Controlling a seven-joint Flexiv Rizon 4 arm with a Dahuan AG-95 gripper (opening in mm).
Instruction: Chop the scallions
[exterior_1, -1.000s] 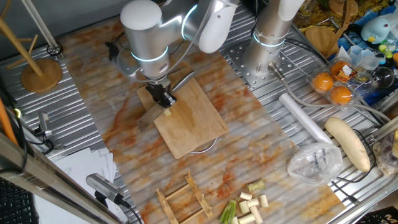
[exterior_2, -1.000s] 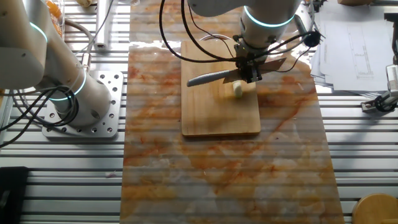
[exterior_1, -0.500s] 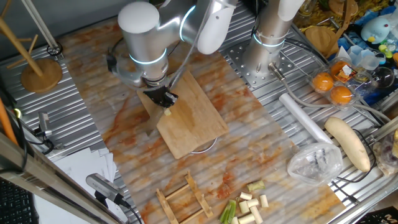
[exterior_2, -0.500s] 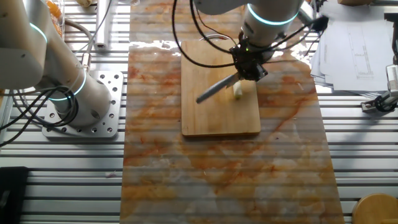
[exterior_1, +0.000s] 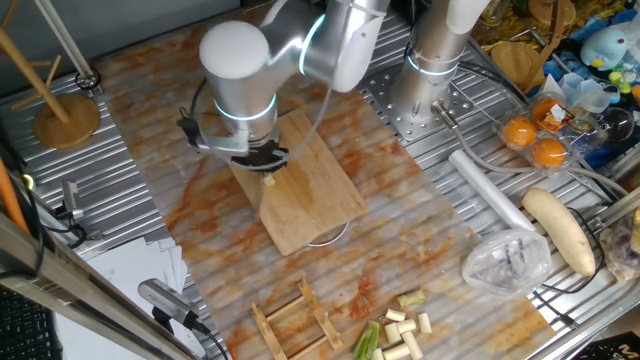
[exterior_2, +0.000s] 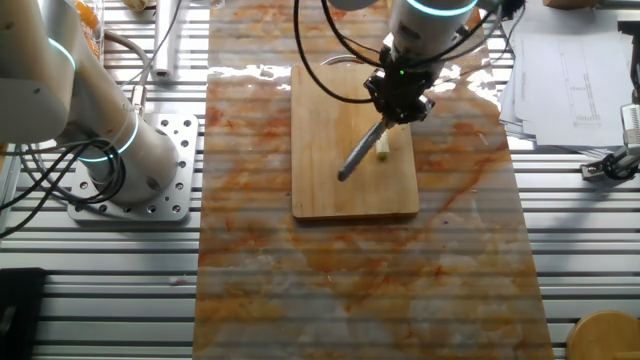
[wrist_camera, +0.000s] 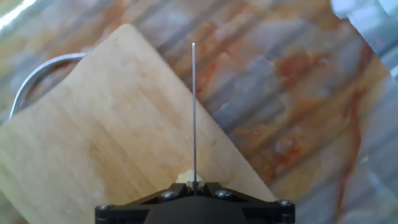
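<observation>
One scallion piece (exterior_2: 384, 147) shows beside the knife (exterior_2: 360, 157); jaws clamp its blade.

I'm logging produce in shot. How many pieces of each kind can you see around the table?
Oranges: 3
White radish: 1
Scallion piece on the cutting board: 1
Scallion pile at the table's edge: 1 pile, pieces too small to count
Total: 6

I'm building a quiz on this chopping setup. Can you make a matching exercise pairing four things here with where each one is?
Things:
1. knife
2. scallion piece
3. cutting board
4. loose scallions

Places:
A. off the board, near the table's edge
B. held in the gripper
C. flat on the marbled mat
D. on the board, beside the blade

Pairs: 1-B, 2-D, 3-C, 4-A
</observation>
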